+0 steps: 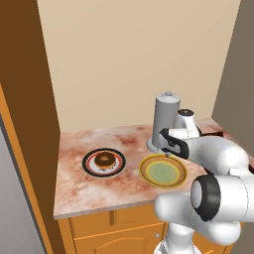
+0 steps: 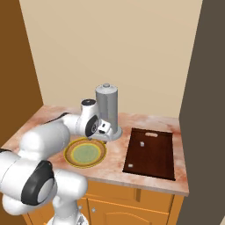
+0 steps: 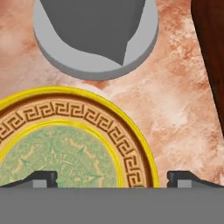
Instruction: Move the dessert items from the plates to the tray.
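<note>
Dark finger tips stand far apart at the lower corners of the hand view: your gripper (image 3: 112, 177) is spread wide and holds nothing. It hangs over the far right edge of the yellow-rimmed plate (image 3: 131, 135), whose green centre is bare. In the left base view the gripper (image 1: 167, 153) sits at centre right, between that plate (image 1: 162, 171) and the tall grey cylinder (image 1: 166, 121) just behind it. The cylinder's round base (image 3: 94, 65) fills the top of the hand view and stands close to the gripper.

The glazed donut (image 1: 105, 159) lies on the black-rimmed plate (image 1: 103, 162), left of centre on the marbled bench (image 1: 79, 191). Two small pale lumps rest in the dark brown tray (image 2: 149, 154), at the right of the right base view, apart from the yellow-rimmed plate (image 2: 85, 153).
</note>
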You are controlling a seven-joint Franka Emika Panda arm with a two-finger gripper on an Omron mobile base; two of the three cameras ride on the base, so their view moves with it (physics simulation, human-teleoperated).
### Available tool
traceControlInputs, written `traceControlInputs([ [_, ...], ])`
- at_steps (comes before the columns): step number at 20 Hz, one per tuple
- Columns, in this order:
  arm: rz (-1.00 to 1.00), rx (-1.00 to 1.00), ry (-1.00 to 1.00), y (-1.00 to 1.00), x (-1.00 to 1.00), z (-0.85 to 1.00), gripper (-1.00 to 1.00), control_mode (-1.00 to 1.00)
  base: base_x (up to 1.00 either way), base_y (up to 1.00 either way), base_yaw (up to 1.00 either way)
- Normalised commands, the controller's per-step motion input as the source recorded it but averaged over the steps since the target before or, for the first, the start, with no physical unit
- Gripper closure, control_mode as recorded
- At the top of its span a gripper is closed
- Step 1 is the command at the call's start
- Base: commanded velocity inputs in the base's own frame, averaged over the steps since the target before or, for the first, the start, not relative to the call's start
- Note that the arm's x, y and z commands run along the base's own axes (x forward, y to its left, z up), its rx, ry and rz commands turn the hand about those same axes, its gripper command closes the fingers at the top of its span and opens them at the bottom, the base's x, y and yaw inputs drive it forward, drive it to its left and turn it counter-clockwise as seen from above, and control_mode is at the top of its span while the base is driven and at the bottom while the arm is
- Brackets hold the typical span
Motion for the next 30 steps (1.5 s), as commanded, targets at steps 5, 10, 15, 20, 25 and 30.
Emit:
traceControlInputs([
  [5,-0.17,0.00,-0.05,1.00,0.02,0.10,-1.00,-1.00,0.00,0.00,0.00],
  [10,-0.06,0.03,0.00,0.68,0.05,0.00,-1.00,-1.00,0.00,0.00,0.00],
  [15,0.00,0.01,0.06,0.19,0.25,0.00,-1.00,-1.00,0.00,0.00,0.00],
  [20,0.05,0.02,0.03,0.25,0.34,0.00,-1.00,-1.00,0.00,0.00,0.00],
  [25,0.13,0.08,0.00,0.21,0.09,0.00,-1.00,-1.00,0.00,0.00,0.00],
  [30,0.13,0.07,0.00,0.19,0.02,0.00,-1.00,-1.00,0.00,0.00,0.00],
])
